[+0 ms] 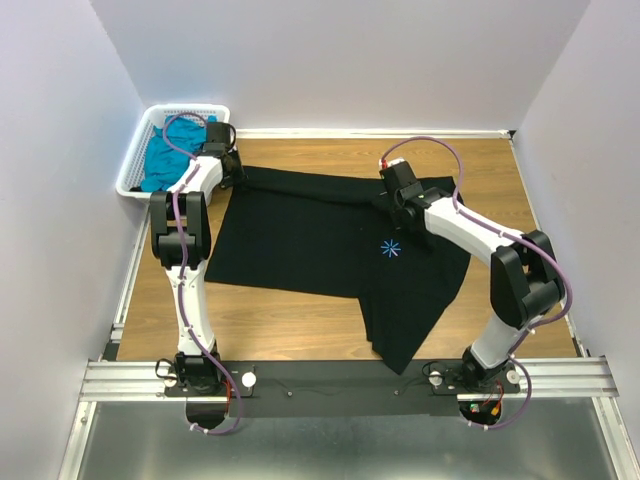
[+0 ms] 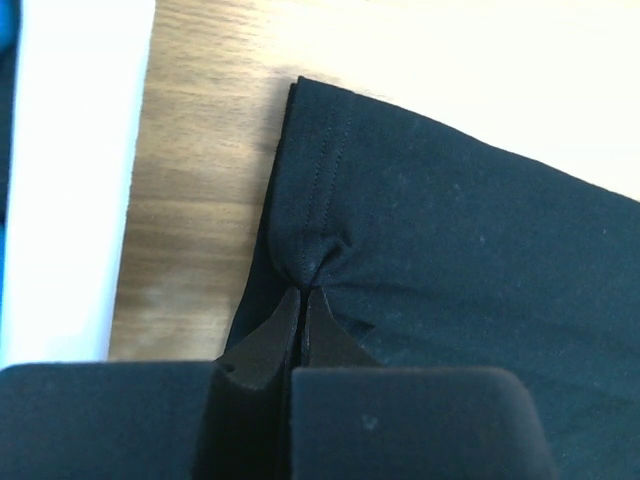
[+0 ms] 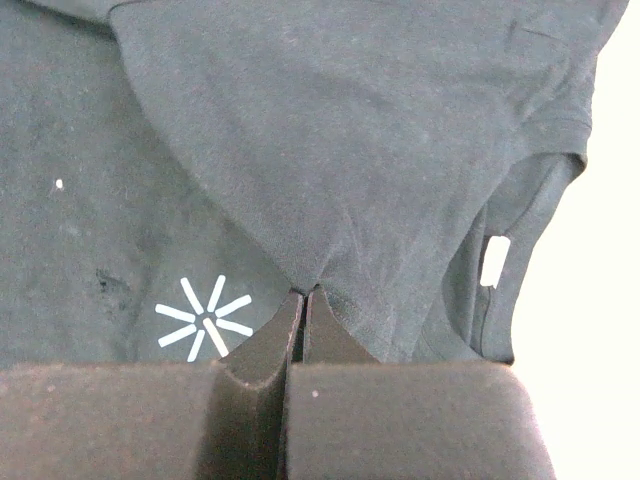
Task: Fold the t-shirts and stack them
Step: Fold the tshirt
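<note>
The large black t-shirt (image 1: 320, 240) lies spread on the wooden table, with its far edge partly folded over and a light-blue starburst print (image 1: 390, 249). My left gripper (image 1: 232, 172) is shut on the shirt's far left corner, pinching the hemmed cloth (image 2: 310, 262). My right gripper (image 1: 398, 208) is shut on a fold of the shirt (image 3: 310, 285) near the starburst (image 3: 205, 318) and the white neck label (image 3: 494, 260). The teal-blue t-shirt (image 1: 170, 155) lies crumpled in the white basket.
The white slotted basket (image 1: 135, 170) stands at the far left corner, close beside my left gripper; its white side (image 2: 70, 180) shows in the left wrist view. Grey walls close in the table on three sides. Bare wood (image 1: 290, 325) lies in front of the shirt.
</note>
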Tool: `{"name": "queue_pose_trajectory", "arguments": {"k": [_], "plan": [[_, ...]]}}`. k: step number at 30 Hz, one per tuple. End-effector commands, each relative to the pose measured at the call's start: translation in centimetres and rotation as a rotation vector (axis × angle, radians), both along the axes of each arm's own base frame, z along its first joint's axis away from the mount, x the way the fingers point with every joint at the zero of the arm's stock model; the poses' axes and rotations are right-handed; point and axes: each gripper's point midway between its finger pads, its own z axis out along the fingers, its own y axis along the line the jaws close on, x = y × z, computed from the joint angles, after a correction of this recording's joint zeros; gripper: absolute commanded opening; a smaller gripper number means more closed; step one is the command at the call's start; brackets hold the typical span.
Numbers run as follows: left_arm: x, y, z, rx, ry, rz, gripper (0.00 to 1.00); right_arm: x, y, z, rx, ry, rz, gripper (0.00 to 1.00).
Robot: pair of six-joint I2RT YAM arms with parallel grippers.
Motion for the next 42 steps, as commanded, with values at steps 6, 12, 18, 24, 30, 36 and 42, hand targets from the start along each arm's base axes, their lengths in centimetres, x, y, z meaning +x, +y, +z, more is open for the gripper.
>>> {"name": "queue_pose_trajectory", "arguments": {"k": [6, 12, 18, 24, 30, 36, 42], "plan": [[-0.8, 3.3, 4.5, 0.093, 0.0, 0.084, 0.0, -2.0, -0.8, -0.3, -0.01, 0.065, -0.002, 0.01], [-1.9, 3.1, 3.9, 0.073, 0.027, 0.087, 0.0, -2.4, -1.4, -1.5, -0.041, 0.088, -0.03, 0.01], [-3.2, 2.6, 1.8, 0.057, 0.087, 0.072, 0.0, -2.8, -1.8, -2.7, -0.056, 0.114, -0.051, 0.01], [-3.0, 2.7, 2.8, 0.073, 0.064, 0.073, 0.03, -2.7, -2.1, -2.9, -0.057, 0.115, -0.072, 0.01], [-2.6, 3.1, 5.9, 0.118, -0.017, 0.092, 0.03, -2.3, -2.1, -1.6, -0.05, 0.083, -0.083, 0.01], [-3.4, 3.4, 6.4, 0.133, -0.011, 0.104, 0.03, -3.0, -2.6, -1.2, -0.057, 0.084, -0.1, 0.01], [-5.0, 1.2, 4.9, 0.129, 0.041, 0.061, 0.05, -3.9, -3.1, -1.4, -0.054, 0.094, -0.112, 0.01]]}}
